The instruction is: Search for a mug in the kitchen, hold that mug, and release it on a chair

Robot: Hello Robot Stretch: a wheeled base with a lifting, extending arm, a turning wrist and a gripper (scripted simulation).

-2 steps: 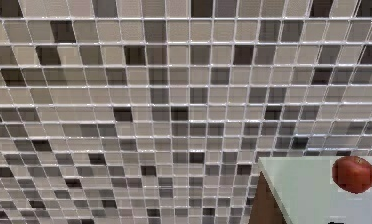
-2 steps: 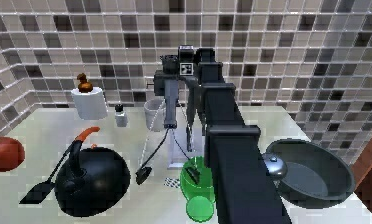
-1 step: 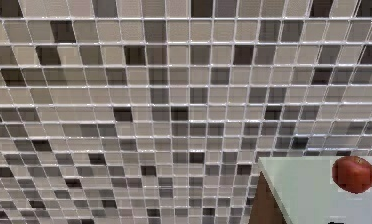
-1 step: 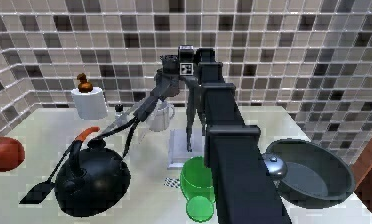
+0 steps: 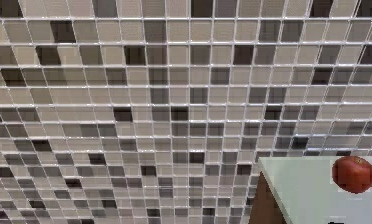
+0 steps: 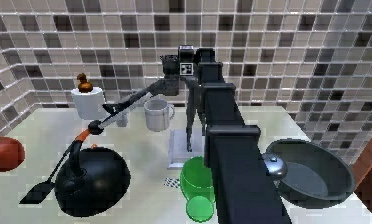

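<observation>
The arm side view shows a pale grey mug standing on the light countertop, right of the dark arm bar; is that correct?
Not quite: the arm side view shows the pale grey mug on the light countertop left of the dark arm bar, not right of it.

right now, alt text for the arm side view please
A dark arm extends across a pale kitchen counter toward a tiled wall, its gripper near a white mug. Around it sit a black round pot, a green cup, a dark pan and a white paper roll.
</observation>
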